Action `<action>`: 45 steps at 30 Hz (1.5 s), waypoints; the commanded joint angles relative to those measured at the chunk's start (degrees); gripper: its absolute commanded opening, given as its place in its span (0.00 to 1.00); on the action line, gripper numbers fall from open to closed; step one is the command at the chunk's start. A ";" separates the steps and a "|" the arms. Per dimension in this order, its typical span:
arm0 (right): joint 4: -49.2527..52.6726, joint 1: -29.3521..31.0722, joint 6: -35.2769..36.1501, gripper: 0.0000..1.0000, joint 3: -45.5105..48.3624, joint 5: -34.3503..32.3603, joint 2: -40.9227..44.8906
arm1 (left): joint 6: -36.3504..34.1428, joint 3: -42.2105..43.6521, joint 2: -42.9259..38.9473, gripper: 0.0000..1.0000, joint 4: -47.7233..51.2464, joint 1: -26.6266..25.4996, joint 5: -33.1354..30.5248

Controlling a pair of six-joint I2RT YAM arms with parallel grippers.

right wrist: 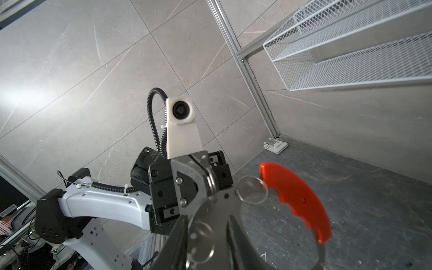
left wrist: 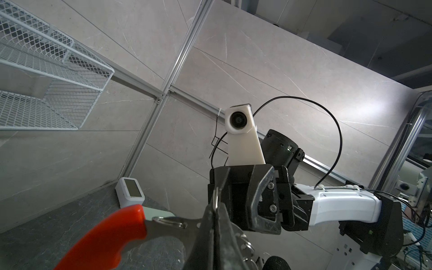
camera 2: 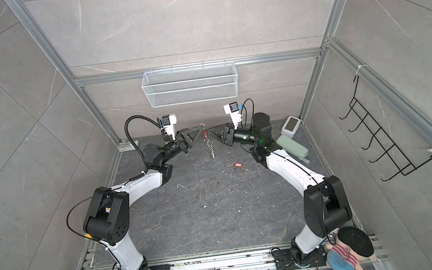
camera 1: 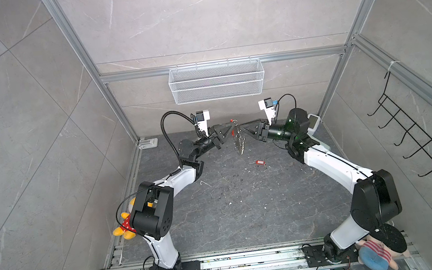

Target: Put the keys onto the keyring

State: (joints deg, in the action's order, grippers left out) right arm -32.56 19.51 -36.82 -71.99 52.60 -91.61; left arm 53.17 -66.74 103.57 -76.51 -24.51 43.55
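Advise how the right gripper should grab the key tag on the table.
Probably straight down from above: the keys lie flat on the table, so only the tag's long edges offer purchase. Close the right gripper across that narrow width; the key end is unclear.

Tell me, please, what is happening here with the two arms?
The left gripper is shut on the keyring and holds it up in the air above the table. The right gripper faces it closely, with its fingers apart. The keys lie on the table, not yet on the keyring.
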 commanded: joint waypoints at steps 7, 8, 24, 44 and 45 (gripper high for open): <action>-3.70 1.32 -2.67 0.31 -4.64 1.19 -3.22 | 1.94 -1.81 -0.03 0.00 -4.44 -0.46 -1.17; -3.66 1.25 -2.70 0.31 -4.78 1.18 -3.43 | 1.94 -1.81 -0.10 0.00 -4.44 -0.52 -1.12; -3.41 -0.17 -2.46 0.34 -1.89 -1.42 -2.44 | 1.50 -1.63 -0.78 0.00 -4.44 -0.45 -0.55; -7.61 1.43 -7.35 0.04 -6.47 1.89 -6.92 | 2.39 -2.87 -0.35 0.00 -4.44 -0.80 -0.24; -7.54 1.53 -7.39 0.00 -6.57 1.98 -7.02 | 2.38 -2.94 -0.34 0.00 -4.46 -0.80 -0.27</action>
State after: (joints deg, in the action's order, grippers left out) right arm -37.43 20.12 -43.03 -76.12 52.95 -97.89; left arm 55.55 -67.07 104.51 -76.93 -24.86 43.57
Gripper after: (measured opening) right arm 0.046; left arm 0.047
